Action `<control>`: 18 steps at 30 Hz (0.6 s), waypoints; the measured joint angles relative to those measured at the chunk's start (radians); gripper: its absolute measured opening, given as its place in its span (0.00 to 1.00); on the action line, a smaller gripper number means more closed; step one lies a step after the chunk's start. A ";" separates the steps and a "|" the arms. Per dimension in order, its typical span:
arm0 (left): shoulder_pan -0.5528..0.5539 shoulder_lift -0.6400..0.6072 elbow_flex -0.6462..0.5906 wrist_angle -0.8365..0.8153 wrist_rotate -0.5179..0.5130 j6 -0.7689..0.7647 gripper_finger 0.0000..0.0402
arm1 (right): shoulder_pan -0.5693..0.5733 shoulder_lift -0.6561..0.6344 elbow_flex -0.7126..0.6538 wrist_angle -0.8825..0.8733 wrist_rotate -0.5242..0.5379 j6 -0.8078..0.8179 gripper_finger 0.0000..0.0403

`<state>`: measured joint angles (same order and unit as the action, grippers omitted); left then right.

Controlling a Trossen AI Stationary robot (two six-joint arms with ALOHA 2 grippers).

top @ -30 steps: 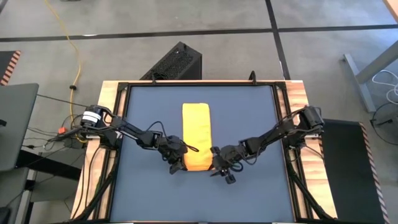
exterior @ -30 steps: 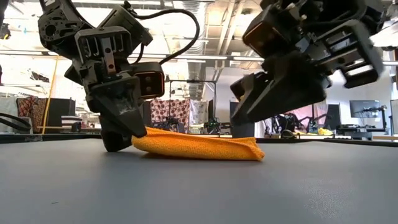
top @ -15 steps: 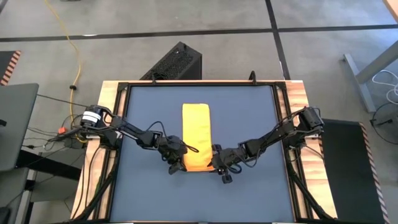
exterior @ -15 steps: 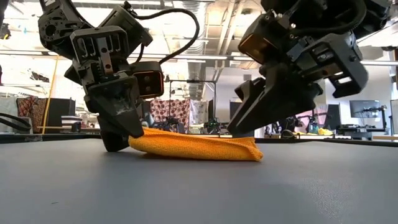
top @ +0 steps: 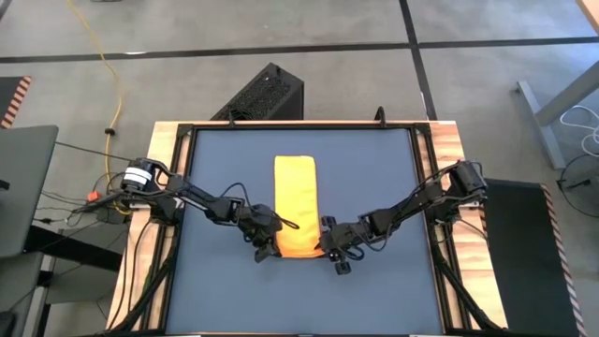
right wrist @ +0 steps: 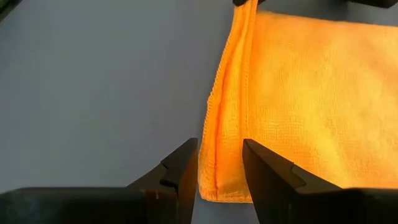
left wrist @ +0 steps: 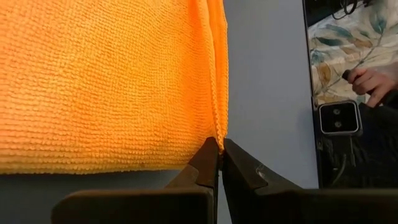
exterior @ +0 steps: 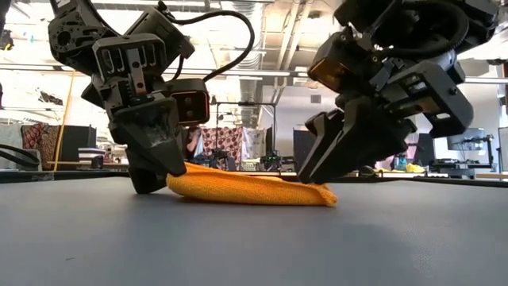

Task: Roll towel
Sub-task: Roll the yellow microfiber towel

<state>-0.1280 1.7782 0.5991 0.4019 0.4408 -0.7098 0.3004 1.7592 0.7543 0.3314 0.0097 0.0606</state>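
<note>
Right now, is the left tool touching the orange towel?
Touching: the left wrist view shows the left tool shut on the towel's corner edge.

Dark blue tabletop [top: 374,178] (wood-edged), black box [top: 260,95] behind it

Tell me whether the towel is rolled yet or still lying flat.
Still flat, not rolled. The towel lies as a long folded strip on the table, layered edges visible; both grippers, left gripper and right gripper, sit at its near-end corners.
</note>
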 joint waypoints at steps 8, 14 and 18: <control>0.000 0.000 0.000 0.003 -0.013 -0.018 0.00 | -0.005 0.064 -0.004 0.074 -0.027 0.038 0.38; -0.003 0.000 0.000 0.004 -0.022 -0.019 0.00 | -0.010 0.063 -0.004 0.056 -0.028 0.067 0.31; -0.004 0.000 0.000 0.003 -0.024 -0.004 0.01 | -0.016 0.063 -0.003 0.035 -0.034 0.097 0.19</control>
<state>-0.1322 1.7782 0.5991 0.4045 0.4169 -0.7137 0.2844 1.8217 0.7509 0.3668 -0.0246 0.1578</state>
